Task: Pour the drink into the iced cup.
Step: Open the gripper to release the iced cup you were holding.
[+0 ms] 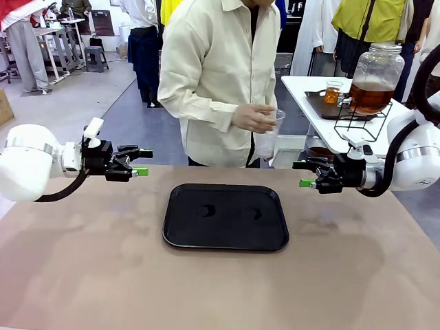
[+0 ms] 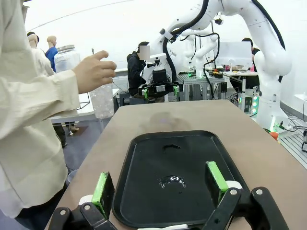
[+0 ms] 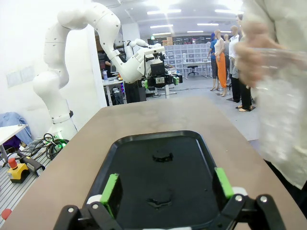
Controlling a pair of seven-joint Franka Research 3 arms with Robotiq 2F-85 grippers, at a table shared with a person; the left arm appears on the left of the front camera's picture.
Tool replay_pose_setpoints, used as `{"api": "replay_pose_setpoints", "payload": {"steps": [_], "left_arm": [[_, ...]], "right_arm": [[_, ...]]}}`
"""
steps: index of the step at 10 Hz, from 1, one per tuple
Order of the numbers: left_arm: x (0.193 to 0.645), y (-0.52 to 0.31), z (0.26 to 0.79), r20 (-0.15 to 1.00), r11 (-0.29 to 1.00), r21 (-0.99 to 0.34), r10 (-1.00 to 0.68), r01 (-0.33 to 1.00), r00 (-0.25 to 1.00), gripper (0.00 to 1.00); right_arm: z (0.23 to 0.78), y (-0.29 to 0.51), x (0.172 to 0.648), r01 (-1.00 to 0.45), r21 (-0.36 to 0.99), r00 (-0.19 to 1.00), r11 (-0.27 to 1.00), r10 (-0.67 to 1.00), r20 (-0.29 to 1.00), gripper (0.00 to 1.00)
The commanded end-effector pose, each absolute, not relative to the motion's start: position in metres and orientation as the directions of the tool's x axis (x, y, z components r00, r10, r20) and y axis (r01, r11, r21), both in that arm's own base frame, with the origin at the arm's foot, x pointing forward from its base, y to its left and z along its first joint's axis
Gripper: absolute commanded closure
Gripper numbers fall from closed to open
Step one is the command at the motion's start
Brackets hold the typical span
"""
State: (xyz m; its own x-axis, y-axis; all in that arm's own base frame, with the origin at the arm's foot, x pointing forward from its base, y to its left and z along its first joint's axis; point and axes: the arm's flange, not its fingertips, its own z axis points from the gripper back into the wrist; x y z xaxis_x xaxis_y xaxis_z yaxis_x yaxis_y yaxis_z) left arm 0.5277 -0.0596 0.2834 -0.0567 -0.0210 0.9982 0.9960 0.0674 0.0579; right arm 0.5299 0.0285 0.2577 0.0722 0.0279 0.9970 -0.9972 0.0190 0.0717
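The person's hand [image 1: 254, 118] covers the top of a clear cup [image 1: 268, 141] held above the far edge of my table [image 1: 89, 261]; I can't make out whether it holds ice. On a side table behind, a jar [image 1: 375, 77] holds the drink [image 1: 370, 97], its lower part crossed by a wire stand. My tray [image 1: 225, 216] carries only small smudges. My left claw [image 1: 142, 163] and right claw [image 1: 304, 173] hover released on either side of it.

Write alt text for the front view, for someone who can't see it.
A person in a cream shirt holds a clear plastic cup at the far edge of a brown table. A black tray sits between the open left gripper and open right gripper.
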Motion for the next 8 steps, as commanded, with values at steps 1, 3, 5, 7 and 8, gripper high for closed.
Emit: {"api": "replay_pose_setpoints", "payload": {"steps": [1,3,5,7,8], "left_arm": [[0.5281,-0.0597,0.2848,0.998,0.065,0.06,-0.017,0.996,-0.059,0.0],[0.5281,-0.0597,0.2848,0.998,0.065,0.06,-0.017,0.996,-0.059,0.0],[0.5281,-0.0597,0.2848,0.998,0.065,0.06,-0.017,0.996,-0.059,0.0],[0.5281,-0.0597,0.2848,0.998,0.065,0.06,-0.017,0.996,-0.059,0.0],[0.5281,-0.0597,0.2848,0.998,0.065,0.06,-0.017,0.996,-0.059,0.0]], "right_arm": [[0.2596,0.0299,0.5308,-0.998,0.068,0.069,0.016,0.028,0.997,0.0],[0.2596,0.0299,0.5308,-0.998,0.068,0.069,0.016,0.028,0.997,0.0],[0.2596,0.0299,0.5308,-0.998,0.068,0.069,0.016,0.028,0.997,0.0],[0.2596,0.0299,0.5308,-0.998,0.068,0.069,0.016,0.028,0.997,0.0],[0.2596,0.0299,0.5308,-0.998,0.068,0.069,0.016,0.028,0.997,0.0]]}}
